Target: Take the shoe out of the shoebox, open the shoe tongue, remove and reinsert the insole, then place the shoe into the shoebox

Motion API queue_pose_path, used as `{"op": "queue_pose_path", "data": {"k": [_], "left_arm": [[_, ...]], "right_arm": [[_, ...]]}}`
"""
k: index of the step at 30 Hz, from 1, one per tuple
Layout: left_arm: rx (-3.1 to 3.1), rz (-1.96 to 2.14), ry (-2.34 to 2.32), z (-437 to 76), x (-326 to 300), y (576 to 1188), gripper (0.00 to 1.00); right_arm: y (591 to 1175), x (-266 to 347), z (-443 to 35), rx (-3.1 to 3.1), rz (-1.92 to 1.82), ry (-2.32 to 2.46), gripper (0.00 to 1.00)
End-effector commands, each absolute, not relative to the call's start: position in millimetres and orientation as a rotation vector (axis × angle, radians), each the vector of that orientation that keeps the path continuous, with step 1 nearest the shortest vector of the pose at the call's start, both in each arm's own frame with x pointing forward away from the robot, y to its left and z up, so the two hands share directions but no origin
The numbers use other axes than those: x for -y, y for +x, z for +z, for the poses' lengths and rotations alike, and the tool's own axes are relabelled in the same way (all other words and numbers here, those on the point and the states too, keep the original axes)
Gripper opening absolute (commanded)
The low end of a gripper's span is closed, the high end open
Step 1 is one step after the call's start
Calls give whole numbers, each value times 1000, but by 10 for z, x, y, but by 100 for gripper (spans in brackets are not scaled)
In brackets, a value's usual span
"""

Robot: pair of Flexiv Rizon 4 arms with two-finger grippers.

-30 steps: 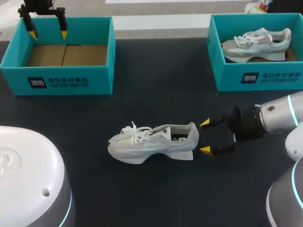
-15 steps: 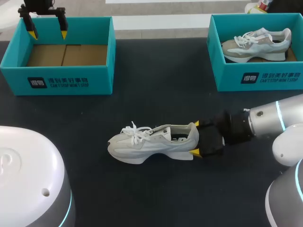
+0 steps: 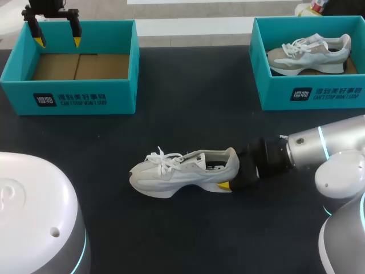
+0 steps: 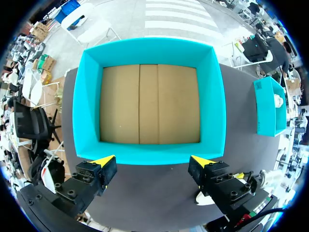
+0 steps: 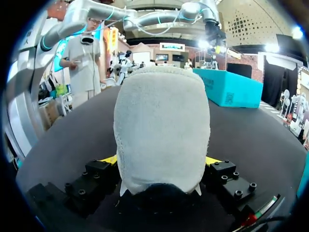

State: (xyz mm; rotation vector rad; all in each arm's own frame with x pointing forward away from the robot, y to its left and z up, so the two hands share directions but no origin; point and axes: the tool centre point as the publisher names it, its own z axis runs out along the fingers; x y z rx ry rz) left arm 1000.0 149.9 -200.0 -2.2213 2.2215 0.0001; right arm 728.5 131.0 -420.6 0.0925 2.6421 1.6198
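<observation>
Now R fingers (image 3: 224,185) clamp the shoe (image 3: 177,170) heel from both sides; shoe lies left-right, toe left. L fingers (image 3: 76,40) wide, far-left over empty shoebox (image 3: 120,97).

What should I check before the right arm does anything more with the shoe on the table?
1. Shoe stands on its sole on the table: ok.
2. Right gripper sits at the heel, heel centred in it: ok.
3. Right gripper's hold on the heel is firm: cannot tell.
4. Left gripper is open and well away from the shoe, above the left shoebox: ok.
5. Left shoebox is empty, bare cardboard floor showing: ok.
6. Insole is seated inside the shoe: cannot tell.
</observation>
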Motion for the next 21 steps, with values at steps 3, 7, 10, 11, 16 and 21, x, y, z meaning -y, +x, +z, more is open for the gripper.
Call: {"op": "queue_pose_path", "data": {"k": [3,7,10,11,16,21], "left_arm": [[-2222,0,-2221,-2000,-1499,10000,100],[-2222,0,-2221,-2000,-1499,10000,100],[-2222,0,-2221,-2000,-1499,10000,100],[-2222,0,-2221,-2000,-1499,10000,100],[-2222,0,-2221,-2000,-1499,10000,100],[-2222,0,-2221,-2000,-1499,10000,100]], "right_arm": [[7315,-1390,-4311,-2637,1629,93,0],[7306,-1379,-4326,-2639,1627,95,0],[7308,-1353,-4330,-2643,1620,96,0],[7308,-1328,-4325,-2646,1613,97,0],[7315,-1296,-4341,-2657,1599,91,0],[7315,-1296,-4341,-2657,1599,91,0]]}}
